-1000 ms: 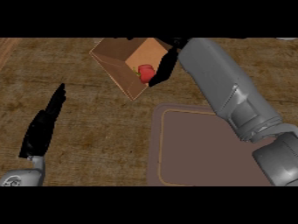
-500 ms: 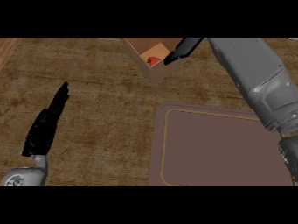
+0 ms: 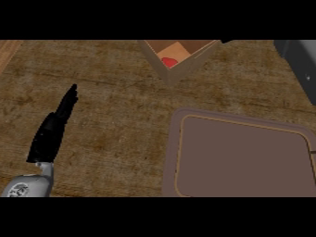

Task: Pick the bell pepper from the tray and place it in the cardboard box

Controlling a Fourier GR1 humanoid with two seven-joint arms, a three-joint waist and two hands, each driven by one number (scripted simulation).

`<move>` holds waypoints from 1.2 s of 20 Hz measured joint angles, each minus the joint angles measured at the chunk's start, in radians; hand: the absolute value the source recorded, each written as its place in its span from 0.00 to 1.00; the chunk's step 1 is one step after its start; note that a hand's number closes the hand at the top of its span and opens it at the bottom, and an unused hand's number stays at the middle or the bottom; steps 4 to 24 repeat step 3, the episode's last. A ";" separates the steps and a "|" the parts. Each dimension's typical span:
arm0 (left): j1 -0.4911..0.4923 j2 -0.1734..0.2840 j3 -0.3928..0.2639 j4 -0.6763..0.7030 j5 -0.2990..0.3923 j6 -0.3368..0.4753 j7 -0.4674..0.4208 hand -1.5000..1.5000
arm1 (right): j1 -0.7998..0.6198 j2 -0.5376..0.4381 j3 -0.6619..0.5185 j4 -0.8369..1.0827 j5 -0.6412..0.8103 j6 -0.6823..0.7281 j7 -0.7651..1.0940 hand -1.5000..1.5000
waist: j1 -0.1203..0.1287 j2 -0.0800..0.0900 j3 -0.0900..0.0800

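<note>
Compared with half a second ago, the right arm has drawn away toward the upper right corner of the frame. Only a small dark tip of the right robot hand (image 3: 226, 41) now shows at the top edge, just beside the upper right rim of the cardboard box (image 3: 187, 65); whether its fingers are apart or together cannot be told. The grey right forearm (image 3: 311, 65) occupies the right edge of the frame. The box itself now sits further right along the top edge than before, and less of its open interior is visible.

The bell pepper (image 3: 168, 61) lies inside the cardboard box, a red shape on the box floor near the left inner wall. It is apart from the right robot hand, below and to the left of that dark tip, with the box wall between them.

The left robot hand (image 3: 54, 127) rests at the lower left of the frame, fingers straight and pointing up, holding nothing, much as before. It is well apart from the box.

The tray (image 3: 242, 157) lies at the lower right on the worktop (image 3: 112, 92).
</note>
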 measured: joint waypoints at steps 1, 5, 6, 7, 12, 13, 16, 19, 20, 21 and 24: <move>0.001 0.001 -0.002 -0.005 0.000 -0.003 -0.001 0.50 | 0.001 -0.020 -0.005 -0.001 -0.005 0.008 0.007 0.00 | 0.005 0.002 0.001; -0.005 -0.003 -0.007 -0.006 0.000 -0.004 0.000 0.50 | 0.006 -0.048 -0.007 -0.009 -0.007 0.022 0.014 0.00 | 0.012 0.009 0.001; -0.005 -0.003 -0.007 -0.006 0.000 -0.004 0.000 0.50 | 0.006 -0.048 -0.007 -0.009 -0.007 0.022 0.014 0.00 | 0.012 0.009 0.001; -0.005 -0.003 -0.007 -0.006 0.000 -0.004 0.000 0.50 | 0.006 -0.048 -0.007 -0.009 -0.007 0.022 0.014 0.00 | 0.012 0.009 0.001; -0.005 -0.003 -0.007 -0.006 0.000 -0.004 0.000 0.50 | 0.006 -0.048 -0.007 -0.009 -0.007 0.022 0.014 0.00 | 0.012 0.009 0.001; -0.005 -0.003 -0.007 -0.006 0.000 -0.004 0.000 0.50 | 0.006 -0.048 -0.007 -0.009 -0.007 0.022 0.014 0.00 | 0.012 0.009 0.001; -0.005 -0.003 -0.007 -0.006 0.000 -0.004 0.000 0.50 | 0.006 -0.048 -0.007 -0.009 -0.007 0.022 0.014 0.00 | 0.012 0.009 0.001; -0.005 -0.003 -0.007 -0.006 0.000 -0.004 0.000 0.50 | 0.006 -0.048 -0.007 -0.009 -0.007 0.022 0.014 0.00 | 0.012 0.009 0.001; -0.005 -0.003 -0.007 -0.006 0.000 -0.004 0.000 0.50 | 0.006 -0.048 -0.007 -0.009 -0.007 0.022 0.014 0.00 | 0.012 0.009 0.001; -0.005 -0.003 -0.007 -0.006 0.000 -0.004 0.000 0.50 | 0.006 -0.048 -0.007 -0.009 -0.007 0.022 0.014 0.00 | 0.012 0.009 0.001; -0.005 -0.003 -0.007 -0.006 0.000 -0.004 0.000 0.50 | 0.006 -0.048 -0.007 -0.009 -0.007 0.022 0.014 0.00 | 0.012 0.009 0.001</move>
